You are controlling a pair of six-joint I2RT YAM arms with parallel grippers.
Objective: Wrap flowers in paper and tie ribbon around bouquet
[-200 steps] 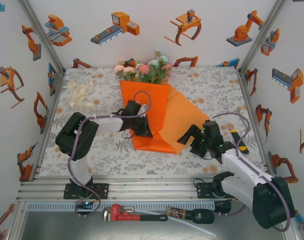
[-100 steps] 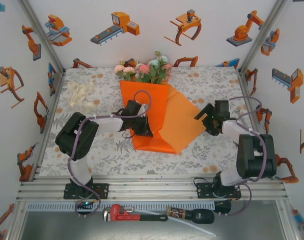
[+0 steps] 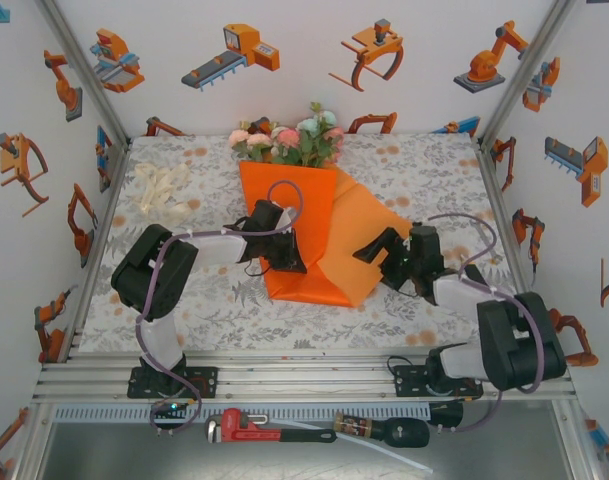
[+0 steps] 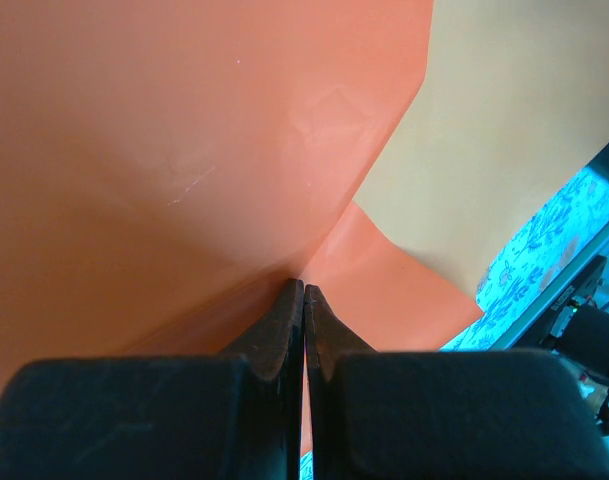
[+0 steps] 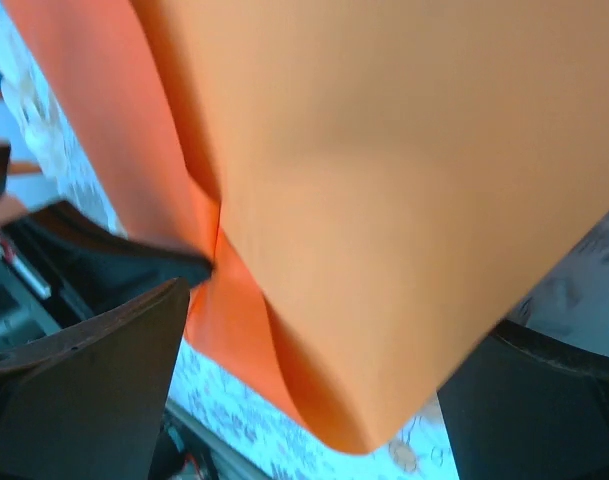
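The flowers, pink, peach and pale blue roses with leaves, lie at the back of the table with their stems hidden under the orange paper. The paper is folded over them into a rough cone. My left gripper lies across its left flap, jaws shut on the flap's edge, the flap rising ahead. My right gripper is open at the paper's right corner, and that corner hangs between my two black fingers. The cream ribbon lies bunched at the back left.
White walls printed with orange robot pictures close in the flowered table on three sides. A red pipe wrench and a black-handled tool rest on the ledge below the arm bases.
My right arm swung out to the back right, then came back left; its open jaws now sit over the paper's right corner. The left arm and the flowers stayed still.
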